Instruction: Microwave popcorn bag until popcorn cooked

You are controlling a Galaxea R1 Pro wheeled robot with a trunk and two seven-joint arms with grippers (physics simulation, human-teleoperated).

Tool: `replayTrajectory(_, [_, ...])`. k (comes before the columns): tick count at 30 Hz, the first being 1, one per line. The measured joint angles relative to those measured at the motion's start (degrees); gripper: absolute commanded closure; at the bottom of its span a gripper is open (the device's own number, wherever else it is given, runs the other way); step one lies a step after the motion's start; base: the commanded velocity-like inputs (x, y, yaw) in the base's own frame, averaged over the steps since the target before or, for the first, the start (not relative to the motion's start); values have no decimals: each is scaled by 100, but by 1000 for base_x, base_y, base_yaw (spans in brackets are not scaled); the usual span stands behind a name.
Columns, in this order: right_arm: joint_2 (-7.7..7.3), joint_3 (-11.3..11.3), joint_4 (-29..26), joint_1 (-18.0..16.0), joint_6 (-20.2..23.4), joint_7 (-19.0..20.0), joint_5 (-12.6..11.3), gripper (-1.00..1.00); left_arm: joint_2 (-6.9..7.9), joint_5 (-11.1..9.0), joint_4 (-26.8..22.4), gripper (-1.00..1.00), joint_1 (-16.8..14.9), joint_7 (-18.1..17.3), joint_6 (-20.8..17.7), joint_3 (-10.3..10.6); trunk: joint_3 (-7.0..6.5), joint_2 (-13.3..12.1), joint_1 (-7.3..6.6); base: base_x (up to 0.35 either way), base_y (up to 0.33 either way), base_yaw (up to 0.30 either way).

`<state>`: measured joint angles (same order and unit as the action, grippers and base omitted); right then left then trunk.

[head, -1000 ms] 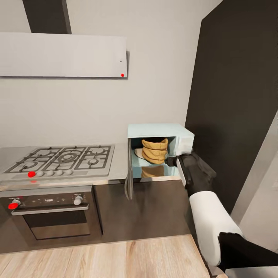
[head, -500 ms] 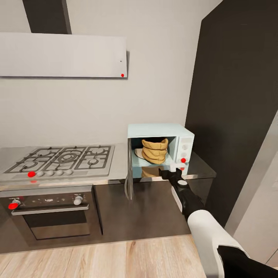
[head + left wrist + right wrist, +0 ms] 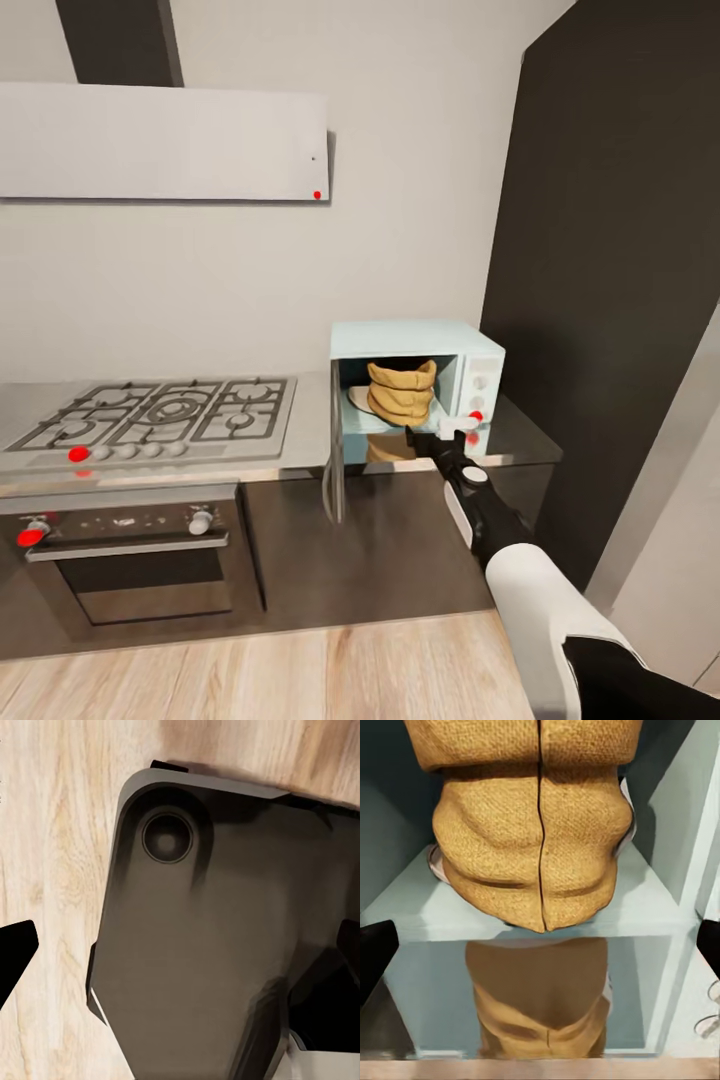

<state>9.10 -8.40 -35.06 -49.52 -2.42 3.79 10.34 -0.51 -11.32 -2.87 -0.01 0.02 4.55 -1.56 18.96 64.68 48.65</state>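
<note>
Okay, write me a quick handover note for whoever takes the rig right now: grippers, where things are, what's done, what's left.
Right gripper: open, empty, just outside the microwave opening.
Left gripper: open, empty, over the wooden floor, next to a dark robot part.
Tan crumpled paper popcorn bag: upright inside the pale mint box microwave, on the grey steel countertop.
Done: bag loaded.
Left: shut the door, which stands open at the left, then start heating.

No text, label, brand or number can be read on anything here.
</note>
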Motion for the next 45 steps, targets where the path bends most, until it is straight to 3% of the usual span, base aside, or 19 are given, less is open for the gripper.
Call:
replayTrajectory(12, [0, 0, 24, 0, -1, 27, -13, -100, 0, 0, 0, -100, -1, 8, 0, 1, 0, 0, -1, 290, 0, 0])
replayTrajectory(17, [-19, 1, 198, 0, -15, 592, -10, -100, 0, -1, -1, -100, -1, 14, 0, 1, 0, 0, -1, 290, 0, 0])
replayTrajectory(33, [5, -1, 233, 0, -53, 684, -11, -100, 0, -1, 0, -100, 0, 14, 0, 1, 0, 0, 0, 249, 0, 0])
replayTrajectory(45, [-11, -7, 235, 0, -49, 675, -4, -100, 0, -1, -4, -100, -1, 14, 0, -13, 0, -1, 6, -86, 0, 0])
